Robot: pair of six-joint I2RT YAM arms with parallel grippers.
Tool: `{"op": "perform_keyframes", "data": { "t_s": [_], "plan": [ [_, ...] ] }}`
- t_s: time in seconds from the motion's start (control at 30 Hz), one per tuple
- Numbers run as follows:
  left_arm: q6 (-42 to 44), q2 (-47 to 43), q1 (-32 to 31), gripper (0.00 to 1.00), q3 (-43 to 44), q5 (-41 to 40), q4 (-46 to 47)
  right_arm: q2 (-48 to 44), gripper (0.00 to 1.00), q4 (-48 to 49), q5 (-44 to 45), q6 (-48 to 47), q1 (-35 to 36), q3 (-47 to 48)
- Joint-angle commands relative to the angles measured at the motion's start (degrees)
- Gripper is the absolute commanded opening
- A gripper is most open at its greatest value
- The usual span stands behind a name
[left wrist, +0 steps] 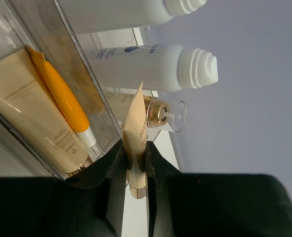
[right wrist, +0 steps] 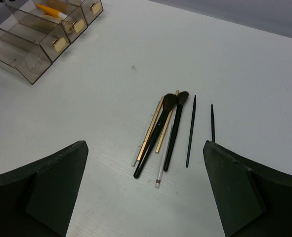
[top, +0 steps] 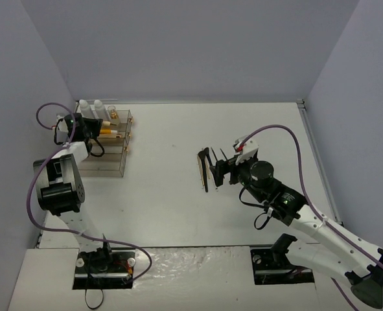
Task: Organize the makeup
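My left gripper (left wrist: 135,154) is shut on a beige tube (left wrist: 136,126), held at the back edge of the clear drawer box (top: 104,155). Inside one compartment lie an orange tube (left wrist: 66,103) and another beige tube (left wrist: 32,113). Two white bottles (left wrist: 150,66) and a gold-capped vial (left wrist: 160,111) stand just behind the held tube. Mid-table, my right gripper (right wrist: 145,144) hovers open over a bunch of slim black brushes (right wrist: 158,131), gold sticks (right wrist: 150,133) and thin pencils, touching none.
The drawer box (right wrist: 32,54) has gold knobs facing the table's middle and open compartments on top. Grey walls close in on the left, back and right. A purple cable loops off each arm.
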Motion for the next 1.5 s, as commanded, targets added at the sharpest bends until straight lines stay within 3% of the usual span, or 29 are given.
{"op": "perform_keyframes", "data": {
  "t_s": [0.0,0.33,0.63,0.83,1.03,1.17,1.37,1.47],
  "plan": [
    [-1.62,-0.93,0.15,0.15,4.00,-1.94,0.73,-0.75,1.00,3.21,2.04,-1.14,-0.47,0.03],
    [-1.90,0.53,0.15,0.24,5.05,-1.97,-2.08,-0.97,1.00,3.21,2.39,-0.97,-0.47,-0.43],
    [-1.82,-0.57,0.24,0.44,5.27,-1.44,-5.64,-1.15,1.00,3.12,3.16,-0.72,-0.64,-0.62],
    [1.65,-6.40,0.30,0.55,4.60,-1.11,-11.09,-0.17,1.00,1.97,5.58,0.59,-0.69,-0.03],
    [12.75,-17.32,0.20,0.76,5.01,-0.10,-20.89,3.36,0.97,-0.52,6.96,2.64,-2.96,1.35],
    [29.60,-26.99,-0.03,0.97,8.08,0.58,-33.80,7.51,0.93,-1.75,5.64,4.76,-6.33,2.32],
    [46.26,-39.50,-1.92,0.97,4.25,3.92,-43.83,13.68,0.83,-2.05,1.70,6.71,-10.11,3.26],
    [50.38,-45.64,-7.30,0.97,-0.59,7.22,-44.83,16.39,0.77,-2.41,1.14,7.29,-12.08,3.53]
  ]
}}
